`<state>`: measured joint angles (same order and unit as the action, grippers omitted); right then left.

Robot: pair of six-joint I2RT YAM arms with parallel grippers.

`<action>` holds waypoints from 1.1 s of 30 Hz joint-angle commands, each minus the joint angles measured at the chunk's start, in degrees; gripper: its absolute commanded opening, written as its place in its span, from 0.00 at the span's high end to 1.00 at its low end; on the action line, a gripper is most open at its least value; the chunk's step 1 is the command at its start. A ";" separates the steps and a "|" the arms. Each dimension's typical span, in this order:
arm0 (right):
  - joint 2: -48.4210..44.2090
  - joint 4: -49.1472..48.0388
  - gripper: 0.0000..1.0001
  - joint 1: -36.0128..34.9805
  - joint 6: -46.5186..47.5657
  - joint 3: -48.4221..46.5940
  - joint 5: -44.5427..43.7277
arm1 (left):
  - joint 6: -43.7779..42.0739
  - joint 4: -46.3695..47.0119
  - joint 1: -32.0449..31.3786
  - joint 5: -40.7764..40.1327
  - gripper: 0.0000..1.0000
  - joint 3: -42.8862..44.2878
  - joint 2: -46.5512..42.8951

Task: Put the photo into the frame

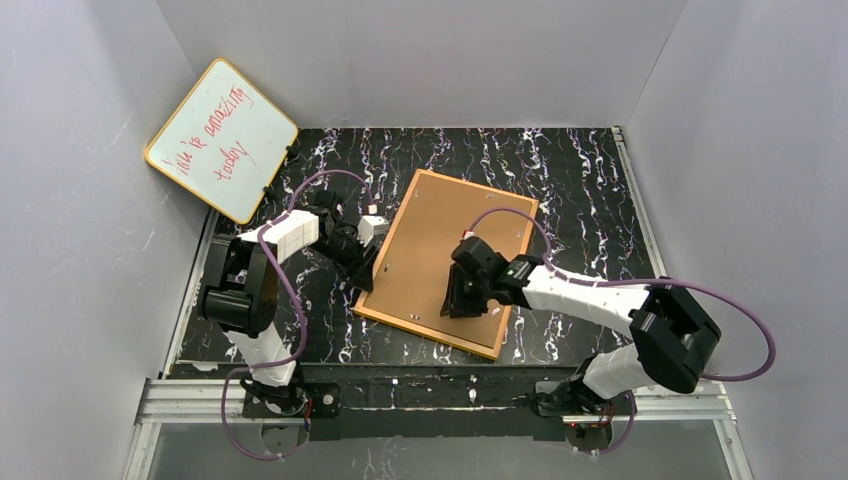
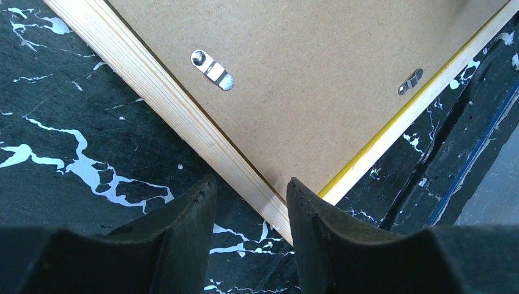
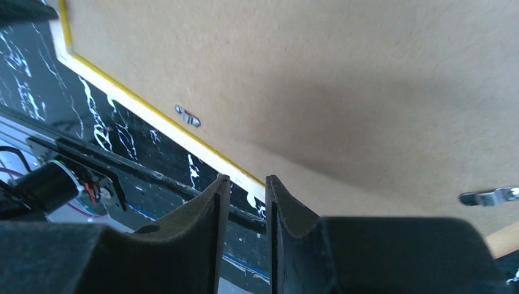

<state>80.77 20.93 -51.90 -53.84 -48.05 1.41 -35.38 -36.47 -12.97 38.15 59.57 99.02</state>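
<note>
The frame [image 1: 420,332] lies face down in the middle of the table, its yellow rim [image 3: 141,107] and pale wooden edge [image 2: 171,104] showing. The plain brown backing board [image 1: 440,240] fills its back, with small metal clips [image 2: 211,69] along the edge. The photo is hidden or out of view. My left gripper [image 1: 360,255] is open at the frame's left edge; in the left wrist view [image 2: 251,187] a frame corner lies between its fingers, unclamped. My right gripper [image 1: 465,300] hovers low over the backing board near the front edge, fingers [image 3: 220,202] a narrow gap apart and empty.
A yellow-rimmed whiteboard [image 1: 222,140] with red handwriting leans against the back left wall. Grey walls enclose the black marbled table [image 1: 580,180] on three sides. A metal rail [image 1: 430,395] runs along the near edge by the arm bases.
</note>
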 commanded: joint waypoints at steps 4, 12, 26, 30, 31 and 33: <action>-0.68 0.94 0.66 -3.25 -3.90 3.31 -4.85 | -0.26 -1.83 0.14 1.07 0.56 0.77 -0.19; 0.24 0.29 0.69 -3.23 -4.11 7.84 -7.12 | -0.48 -2.76 0.18 0.83 0.56 1.44 -0.32; 1.47 -3.44 0.69 -3.10 -3.87 11.31 -4.88 | -0.23 -3.68 0.15 1.57 0.57 2.51 -0.05; -0.25 -3.59 0.67 -0.63 -2.01 8.75 -2.05 | -0.21 -3.87 0.14 1.52 0.58 3.05 -0.40; -1.19 -3.04 0.66 0.80 -1.19 7.52 -1.79 | -0.22 -3.95 0.14 1.51 0.58 3.17 -0.47; -2.42 -1.28 0.64 3.67 1.14 4.21 -0.47 | -0.22 -4.08 0.14 1.61 0.58 3.40 -0.50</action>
<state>79.72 15.35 -52.51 -57.06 -39.66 -0.25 -35.38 -38.44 -12.97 38.17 61.12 99.04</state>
